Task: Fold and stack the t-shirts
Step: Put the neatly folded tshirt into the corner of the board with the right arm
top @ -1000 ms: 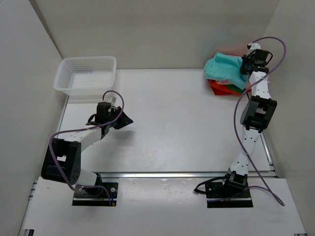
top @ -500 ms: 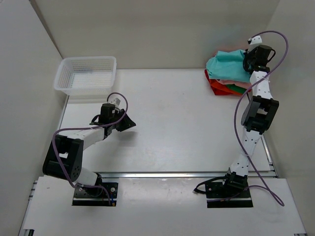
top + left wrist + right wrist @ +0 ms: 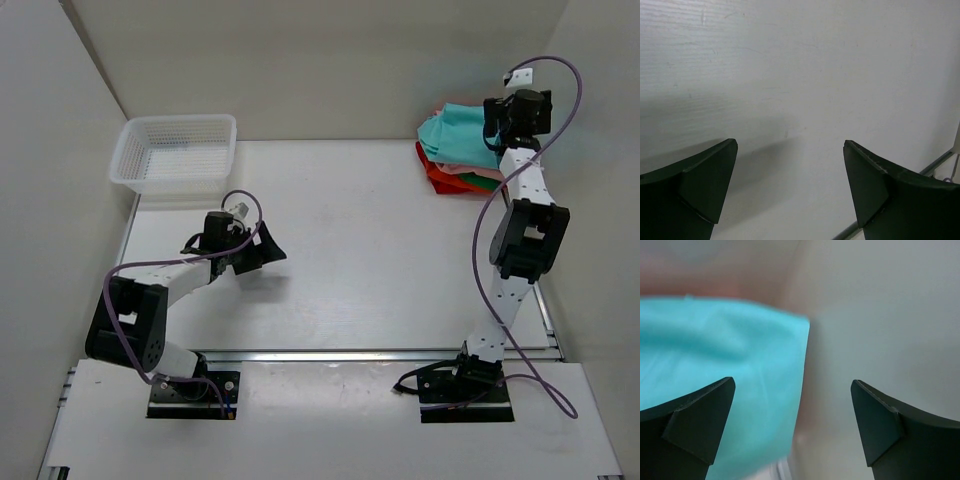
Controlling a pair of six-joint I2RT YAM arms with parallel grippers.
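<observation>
The t-shirts lie stacked at the table's far right corner: a teal one [image 3: 455, 128] on top, then salmon pink [image 3: 462, 170], green [image 3: 486, 180] and red-orange [image 3: 440, 180] edges below. My right gripper [image 3: 492, 130] hangs open over the right edge of the pile. In the right wrist view the teal cloth [image 3: 715, 350] is blurred beneath the left finger, and nothing sits between the fingers of that gripper [image 3: 792, 384]. My left gripper [image 3: 272, 248] stands open low over bare table at the left. Its wrist view shows the gripper [image 3: 790, 144] holding nothing.
A white mesh basket [image 3: 175, 150] stands at the far left against the wall. White walls close in the table [image 3: 380, 250] on the left, back and right. A metal rail [image 3: 380, 353] runs along the near edge by the arm bases.
Both grippers have opened. The right one has let go of the teal t-shirt and pulled up and back; the shirt now lies flatter on the pile. The left gripper has shifted slightly toward the near edge.
</observation>
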